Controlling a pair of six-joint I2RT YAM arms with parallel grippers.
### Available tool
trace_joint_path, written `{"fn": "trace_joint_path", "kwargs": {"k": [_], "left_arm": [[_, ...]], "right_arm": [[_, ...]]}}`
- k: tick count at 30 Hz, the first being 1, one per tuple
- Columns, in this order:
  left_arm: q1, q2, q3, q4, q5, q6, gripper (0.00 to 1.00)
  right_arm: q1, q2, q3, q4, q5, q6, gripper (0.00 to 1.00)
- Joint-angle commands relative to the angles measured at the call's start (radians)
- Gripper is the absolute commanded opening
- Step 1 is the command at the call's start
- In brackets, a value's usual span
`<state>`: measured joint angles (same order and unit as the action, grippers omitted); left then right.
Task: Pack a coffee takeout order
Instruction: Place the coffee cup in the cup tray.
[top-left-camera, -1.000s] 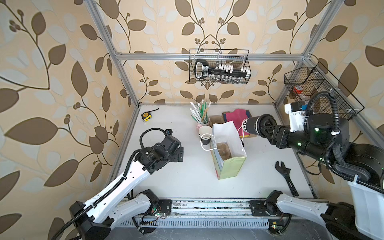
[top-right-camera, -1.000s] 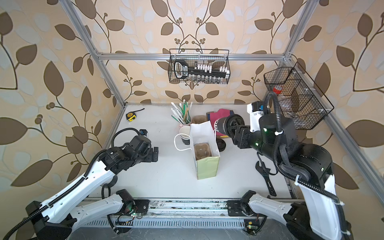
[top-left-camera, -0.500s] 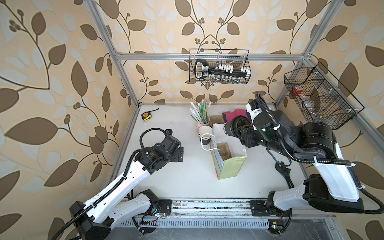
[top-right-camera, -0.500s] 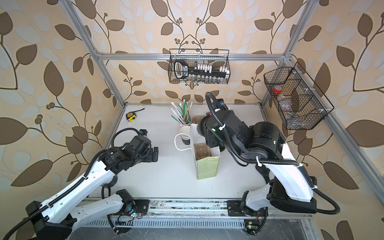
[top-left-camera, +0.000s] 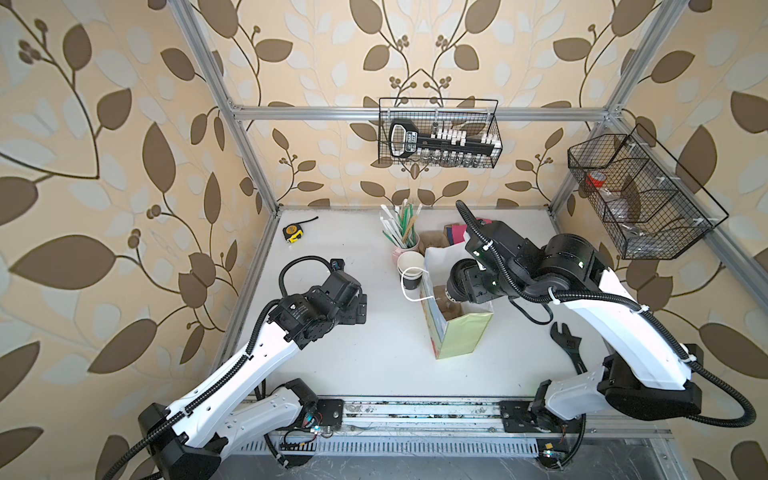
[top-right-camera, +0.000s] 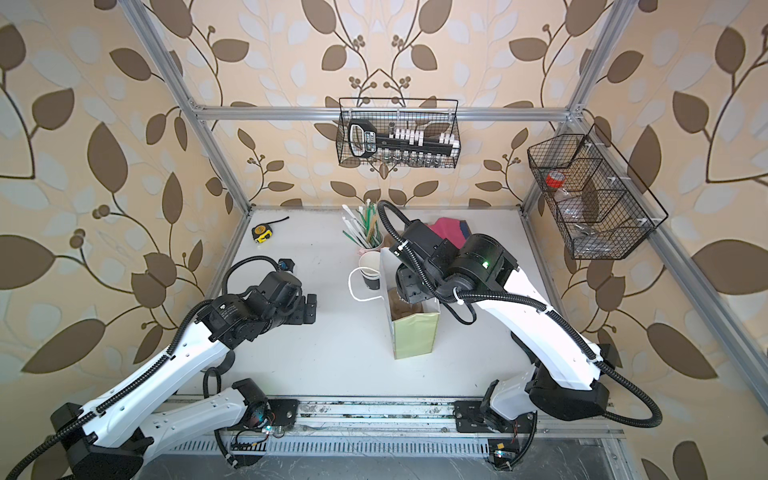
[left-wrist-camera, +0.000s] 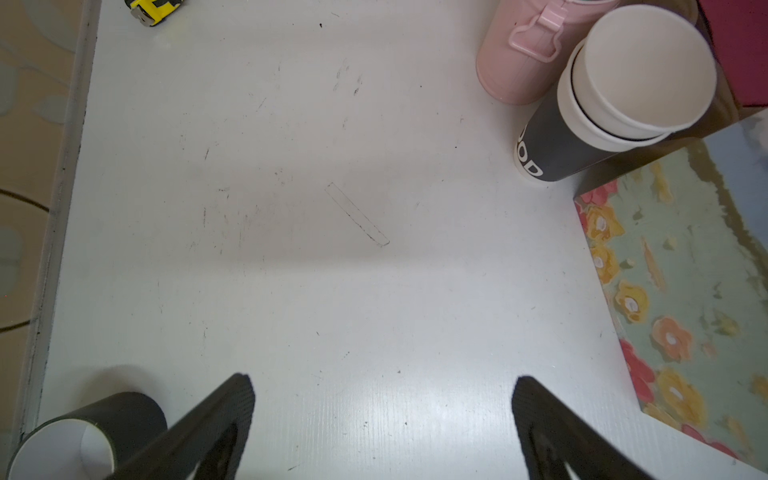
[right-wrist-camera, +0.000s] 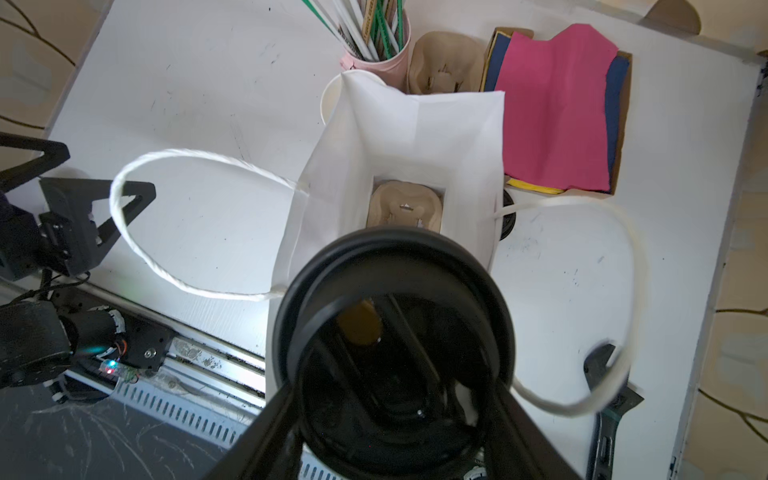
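A flowered paper bag with a white inside stands open mid-table. The brown pulp carrier sits at its bottom. My right gripper is shut on the dark cup with the black domed lid. It holds the cup just above the bag's mouth, lid towards the wrist camera. The pink napkin lies in a tray behind the bag. My left gripper hovers open over bare table, left of the bag.
A stack of lidless cups and a pink straw holder stand beside the bag. A second pulp carrier sits behind it. A loose cup lies near my left gripper. Wrench at right, tape measure at back left.
My right arm has swung in from the right with the lidded cup and now holds it over the bag's mouth. The left arm has not moved.
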<state>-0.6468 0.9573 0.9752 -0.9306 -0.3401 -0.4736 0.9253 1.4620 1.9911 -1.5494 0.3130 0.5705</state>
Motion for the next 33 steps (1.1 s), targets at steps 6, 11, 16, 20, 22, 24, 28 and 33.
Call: {"fn": "trace_joint_path", "kwargs": {"k": [6,11,16,20,22,24,28,33], "left_arm": [[0.004,-0.005,-0.009,0.006,-0.003,0.015,0.99],[0.003,-0.003,-0.009,0.006,-0.003,0.015,0.99],[0.003,-0.002,-0.009,0.006,-0.002,0.016,0.99],[0.003,0.0,-0.009,0.006,0.001,0.017,0.99],[0.004,0.001,-0.009,0.005,0.001,0.017,0.99],[0.004,0.0,-0.009,0.006,0.002,0.017,0.99],[0.004,0.0,-0.009,0.006,0.001,0.017,0.99],[0.004,0.0,-0.009,0.004,0.001,0.018,0.99]], "right_arm": [[-0.059,0.057,-0.014,-0.029,-0.148,-0.083,0.0],[-0.118,0.09,-0.034,-0.028,-0.165,-0.128,0.0],[-0.134,0.123,-0.039,-0.029,-0.193,-0.144,0.0],[-0.134,0.145,-0.064,-0.029,-0.203,-0.157,0.0],[-0.137,0.15,-0.062,-0.029,-0.207,-0.156,0.0],[-0.143,0.152,-0.07,-0.029,-0.214,-0.162,0.0],[-0.146,0.149,-0.122,-0.029,-0.206,-0.171,0.0],[-0.141,0.135,-0.146,-0.029,-0.197,-0.166,0.0]]}}
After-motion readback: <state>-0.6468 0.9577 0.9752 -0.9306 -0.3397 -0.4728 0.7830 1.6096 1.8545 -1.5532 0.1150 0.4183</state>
